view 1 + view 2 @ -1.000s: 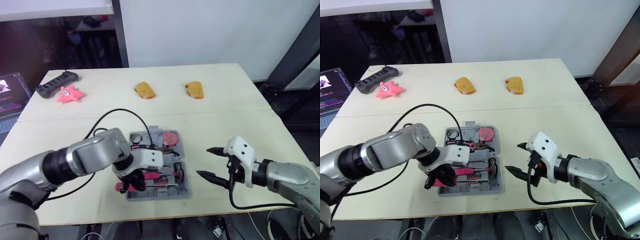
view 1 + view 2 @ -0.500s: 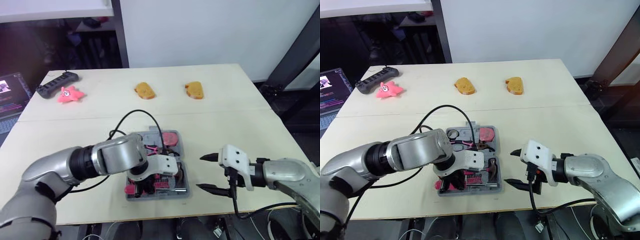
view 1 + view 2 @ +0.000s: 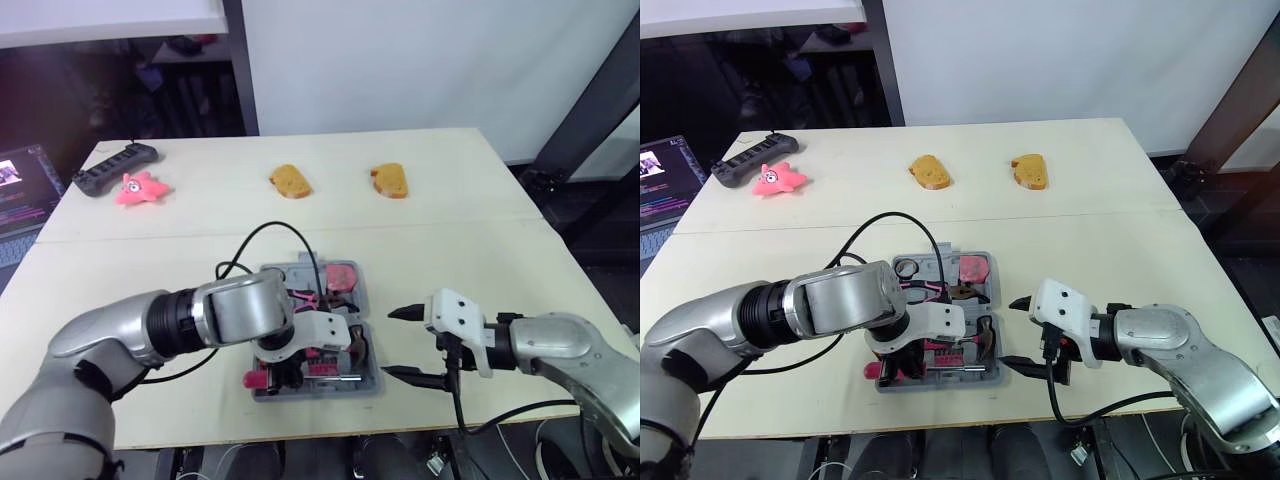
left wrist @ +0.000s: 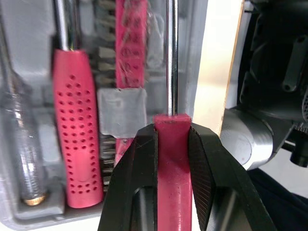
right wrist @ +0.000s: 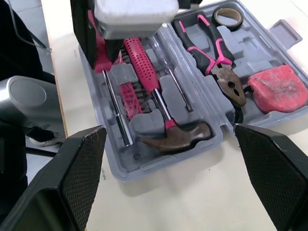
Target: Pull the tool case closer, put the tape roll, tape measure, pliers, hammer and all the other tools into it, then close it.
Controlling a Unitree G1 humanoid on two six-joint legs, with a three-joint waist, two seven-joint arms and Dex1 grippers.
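- One grey case (image 5: pixel 126 163) is lying unfolded on the table (image 3: pixel 460 250), near its front edge, with its tray facing up.
- Inside it, the hammer (image 5: pixel 175 132), pliers (image 5: pixel 211 53), tape roll (image 5: pixel 227 17) and red tape measure (image 5: pixel 279 89) are sitting in their slots.
- I am clamping my left gripper (image 4: pixel 172 126) on the pink handle of a screwdriver (image 4: pixel 171 57), whose shaft is running along the case's front row.
- I am holding my right gripper (image 3: pixel 388 342) just beside the case's right side, fingers spread wide and gripping nothing.
- Two buns (image 3: pixel 290 181), a pink star toy (image 3: pixel 138 188) and a black power strip (image 3: pixel 113 167) are lying well apart from the case, on the table's far side.
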